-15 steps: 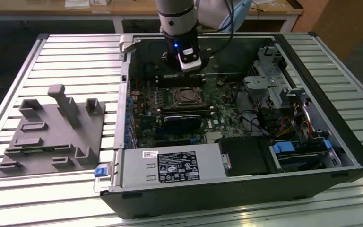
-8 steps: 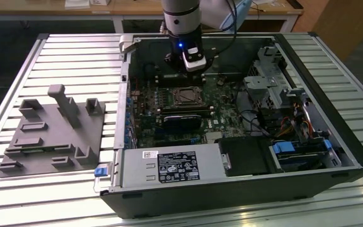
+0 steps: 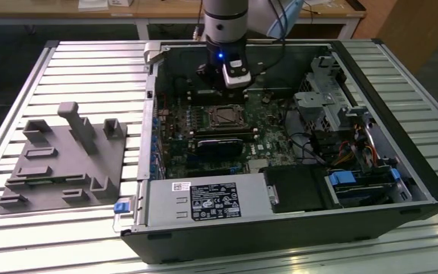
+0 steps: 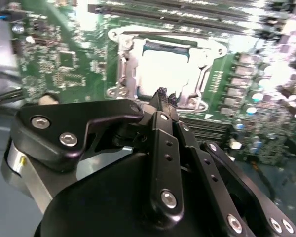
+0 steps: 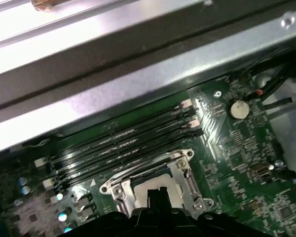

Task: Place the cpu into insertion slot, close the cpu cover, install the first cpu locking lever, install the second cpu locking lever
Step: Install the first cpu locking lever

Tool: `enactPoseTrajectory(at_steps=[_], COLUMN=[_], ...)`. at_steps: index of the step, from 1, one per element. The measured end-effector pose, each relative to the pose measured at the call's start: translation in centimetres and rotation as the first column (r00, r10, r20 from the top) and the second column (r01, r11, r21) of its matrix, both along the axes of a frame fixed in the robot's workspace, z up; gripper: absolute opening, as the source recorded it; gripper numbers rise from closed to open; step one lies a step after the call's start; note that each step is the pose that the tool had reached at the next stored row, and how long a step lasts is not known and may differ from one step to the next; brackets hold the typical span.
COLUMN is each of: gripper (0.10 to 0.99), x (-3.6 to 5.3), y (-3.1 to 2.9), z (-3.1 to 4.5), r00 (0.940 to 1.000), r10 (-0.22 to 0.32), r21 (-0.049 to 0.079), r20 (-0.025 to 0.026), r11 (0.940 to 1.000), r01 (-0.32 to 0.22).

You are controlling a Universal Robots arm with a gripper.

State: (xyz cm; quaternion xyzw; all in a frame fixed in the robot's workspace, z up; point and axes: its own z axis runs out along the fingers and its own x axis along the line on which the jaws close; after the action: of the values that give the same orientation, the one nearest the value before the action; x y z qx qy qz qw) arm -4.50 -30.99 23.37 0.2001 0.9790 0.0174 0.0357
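Gripper [image 4: 162, 94] fingers sit pressed together with nothing between them, as I read it from the second wrist view, hovering just above the cpu [image 4: 164, 69]. I count one cpu, seated in the one insertion slot [image 3: 225, 116] on the green board, its pale face showing through the window of the one cpu cover [image 4: 122, 66], which lies flat around it. Four long black memory slots [image 5: 123, 143] run beside the socket in the first wrist view.
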Motion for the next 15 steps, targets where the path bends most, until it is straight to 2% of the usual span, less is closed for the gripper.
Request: enactPoseTrajectory(at_steps=[3,4,5,6,7,9,12,15], gripper=[0.106,0.106,0.106,0.106,0.106,0.106,0.106,0.106], x=[0.19,0.26,0.31,0.36,0.39,0.41,0.67,1.06], y=[-0.39,-0.63,-0.78,-0.95,-1.09,-1.28,-1.30,-1.32], z=[-0.05,-0.07,-0.08,-0.10,-0.09,-0.10,-0.12,-0.13], r00=[0.9993,0.9984,0.9978,0.9973,0.9971,0.9971,0.9971,0.9968], r10=[0.000,0.000,0.000,0.000,0.000,0.000,0.000,0.003], r21=[0.000,0.000,0.000,0.000,0.000,0.000,-0.001,-0.008], r20=[-0.0379,-0.0562,-0.0662,-0.0735,-0.0759,-0.0759,-0.0765,-0.0799], r11=[1.0000,1.0000,1.0000,1.0000,1.0000,1.0000,1.0000,1.0000], r01=[0.000,0.000,0.000,0.000,0.000,0.000,0.000,-0.004])
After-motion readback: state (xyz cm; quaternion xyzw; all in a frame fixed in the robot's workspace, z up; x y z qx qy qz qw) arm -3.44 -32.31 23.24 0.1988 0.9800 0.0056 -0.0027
